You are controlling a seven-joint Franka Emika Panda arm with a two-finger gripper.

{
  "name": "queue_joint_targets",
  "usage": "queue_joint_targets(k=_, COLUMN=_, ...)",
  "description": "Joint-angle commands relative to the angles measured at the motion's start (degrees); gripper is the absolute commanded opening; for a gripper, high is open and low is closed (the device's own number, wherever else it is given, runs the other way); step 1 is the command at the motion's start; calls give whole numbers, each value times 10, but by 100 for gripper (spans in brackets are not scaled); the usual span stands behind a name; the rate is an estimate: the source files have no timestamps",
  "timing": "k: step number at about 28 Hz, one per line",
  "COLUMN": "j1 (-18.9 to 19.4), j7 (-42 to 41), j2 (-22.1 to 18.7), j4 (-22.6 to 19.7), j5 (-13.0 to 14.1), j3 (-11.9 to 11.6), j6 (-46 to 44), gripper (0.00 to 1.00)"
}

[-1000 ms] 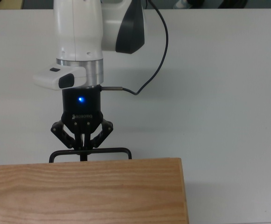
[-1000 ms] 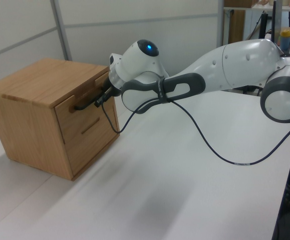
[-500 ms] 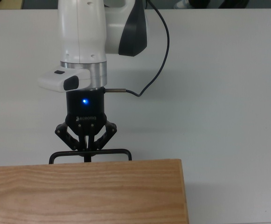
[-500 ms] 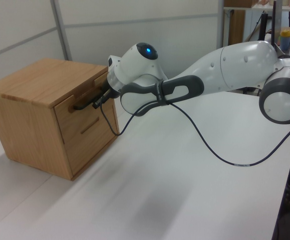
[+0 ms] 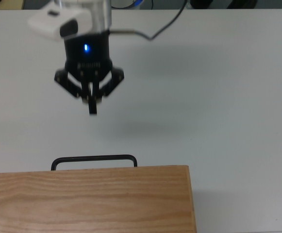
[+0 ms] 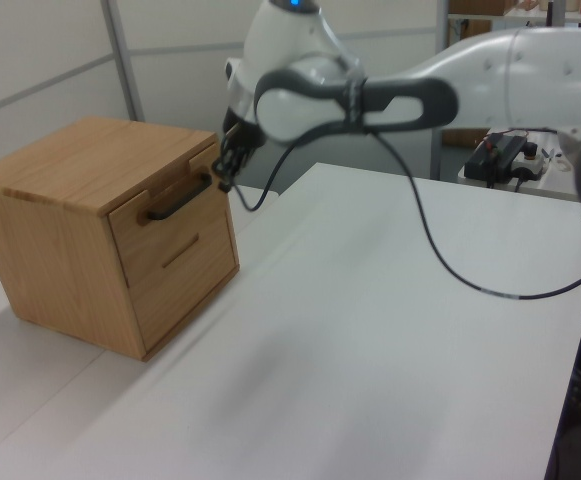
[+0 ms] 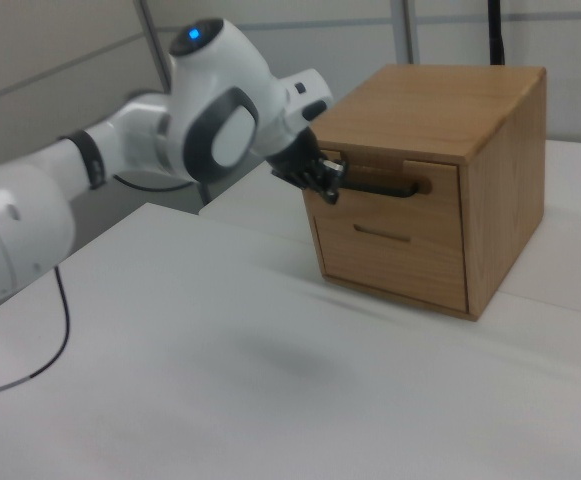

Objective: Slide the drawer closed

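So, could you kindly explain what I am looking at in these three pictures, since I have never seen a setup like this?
The white machine is a robot arm, and the black part at its tip is its gripper, a two-finger clamp. Its fingers are together and it holds nothing. The three pictures show the same moment from fixed cameras: one looks straight down, and two look from opposite sides of the white table. On the table stands a small wooden cabinet. Its upper drawer has a thin black bar handle, and it looks pushed in, its front about level with the cabinet face. A lower drawer front sits beneath it. In the top view the gripper hangs well clear of the handle, with bare table between them. A black cable trails from the arm.
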Motion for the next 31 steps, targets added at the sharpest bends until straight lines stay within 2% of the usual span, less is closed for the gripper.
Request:
queue_joint_targets(k=1, j1=2, j7=5, j2=-61, j4=-19, j5=2, j3=-2, j6=-125, gripper=0)
queue_joint_targets(k=5, j1=0, j7=2, j2=-81, j4=-4, j5=-1, j3=-4, j6=-240, gripper=0)
queue_joint_targets(k=11, j1=-1, j7=2, j2=-92, j4=-4, j5=-3, j3=-8, j6=-330, gripper=1)
queue_joint_targets(k=13, j1=-1, j7=3, j2=-99, j4=-4, j5=-3, j3=-9, j6=-334, gripper=13)
queue_joint_targets(k=15, j1=-1, j7=3, j2=-102, j4=-4, j5=-4, j3=-10, j6=-335, gripper=21)
queue_joint_targets(k=16, j1=-2, j7=3, j2=-105, j4=-4, j5=-4, j3=-10, j6=-335, gripper=37)
queue_joint_targets(k=17, j1=-2, j7=3, j2=-105, j4=-4, j5=-2, j3=-11, j6=-335, gripper=48)
queue_joint_targets(k=18, j1=-2, j7=3, j2=-104, j4=-4, j5=-2, j3=-11, j6=-335, gripper=62)
queue_joint_targets(k=20, j1=-3, j7=3, j2=-104, j4=-4, j5=-2, j3=-11, j6=-335, gripper=99)
queue_joint_targets(k=31, j1=-3, j7=3, j2=-104, j4=-4, j5=-8, j3=-12, j6=-335, gripper=100)
